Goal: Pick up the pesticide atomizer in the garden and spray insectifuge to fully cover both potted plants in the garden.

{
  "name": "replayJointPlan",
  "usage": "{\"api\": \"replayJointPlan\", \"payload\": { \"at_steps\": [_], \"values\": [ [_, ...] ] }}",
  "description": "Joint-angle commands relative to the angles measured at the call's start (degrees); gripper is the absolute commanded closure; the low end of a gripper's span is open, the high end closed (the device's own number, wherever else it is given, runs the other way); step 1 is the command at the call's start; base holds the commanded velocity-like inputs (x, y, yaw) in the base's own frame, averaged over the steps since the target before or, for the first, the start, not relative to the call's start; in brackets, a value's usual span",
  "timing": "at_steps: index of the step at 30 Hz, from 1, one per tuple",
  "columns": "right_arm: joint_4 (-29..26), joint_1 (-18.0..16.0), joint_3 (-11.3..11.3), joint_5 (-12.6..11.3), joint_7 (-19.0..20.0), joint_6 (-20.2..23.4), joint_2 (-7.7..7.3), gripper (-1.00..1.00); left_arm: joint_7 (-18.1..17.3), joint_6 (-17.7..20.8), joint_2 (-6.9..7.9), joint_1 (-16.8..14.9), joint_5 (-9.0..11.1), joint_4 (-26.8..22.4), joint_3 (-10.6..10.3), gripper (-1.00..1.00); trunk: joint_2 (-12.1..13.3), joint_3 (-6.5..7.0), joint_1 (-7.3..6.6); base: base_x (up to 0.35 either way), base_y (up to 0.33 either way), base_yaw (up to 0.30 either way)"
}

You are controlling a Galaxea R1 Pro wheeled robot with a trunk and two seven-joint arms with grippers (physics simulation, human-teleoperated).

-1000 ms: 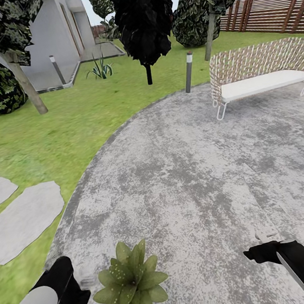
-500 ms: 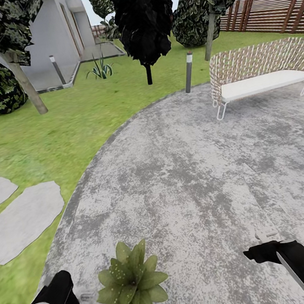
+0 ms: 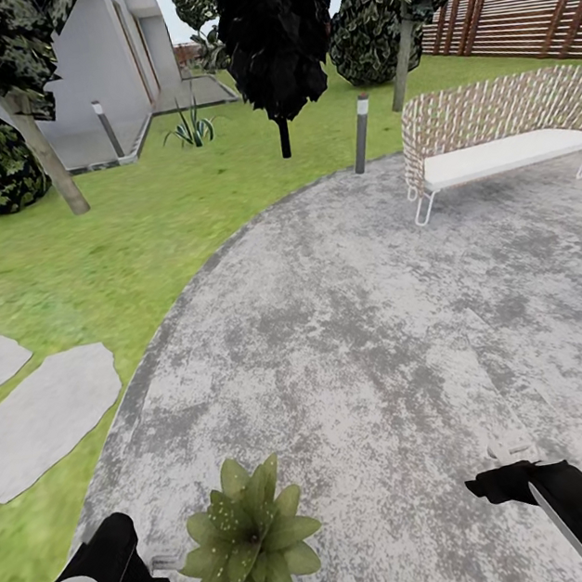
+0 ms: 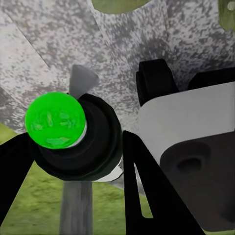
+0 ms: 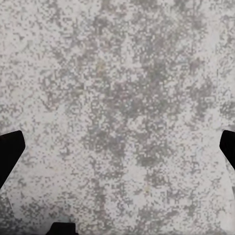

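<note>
Pale-speckled green potted plant (image 3: 246, 550), mottled grey patio (image 3: 382, 333)

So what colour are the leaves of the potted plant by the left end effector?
Green with pale speckles; the potted plant shows best in the head view.

The patio (image 3: 379, 314) looks like flat, mottled grey paving, matt. The stepping stones (image 3: 44, 419) are flat, dull grey stone. The fence (image 3: 521, 20) is brown slatted wood. The sofa (image 3: 501, 131) has a woven wicker back and a smooth white seat. The plant (image 3: 245, 544) has smooth, pale-speckled leaves.
</note>
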Motion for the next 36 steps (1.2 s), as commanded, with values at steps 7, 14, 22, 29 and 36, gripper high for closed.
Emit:
{"api": "replayJointPlan", "payload": {
  "at_steps": [7, 14, 22, 29, 36],
  "values": [
    [-0.1, 0.0, 0.0, 0.3, 0.4, 0.3, 0.17, -1.0, -0.5, 0.1, -0.06, 0.0, -0.6, -0.1, 0.4, 1.0, -0.8, -0.67, 0.44, 0.0, 0.0, 0.0],
    [0.0, 0.0, -0.3, -0.1, 0.4, 0.3, -0.23, -1.0, -0.5, 0.2, -0.06, -0.1, -0.6, -0.7, 0.3, 1.0, -3.2, -1.77, 1.76, 0.0, 0.0, 0.0],
    [0.1, 0.0, -0.2, 0.3, 0.4, 0.3, -0.18, -1.0, -0.5, 0.2, -1.48, -0.1, -0.8, -11.3, 0.0, 1.0, -3.2, -1.86, 1.76, 0.0, 0.0, 0.0],
    [0.1, 0.0, -0.2, 0.3, 0.4, 0.3, -0.22, -1.0, -0.3, 0.2, -3.24, 0.0, -1.3, -8.8, 0.1, 1.0, -3.2, -1.86, 1.76, 0.0, 0.0, 0.0],
    [0.1, 0.0, -0.2, 0.3, 0.4, 0.3, -0.17, -1.0, 5.5, -0.3, -2.86, 0.2, -1.3, -4.0, 0.2, 1.0, -3.2, -1.86, 1.76, 0.0, 0.0, 0.0]
  ]
}}
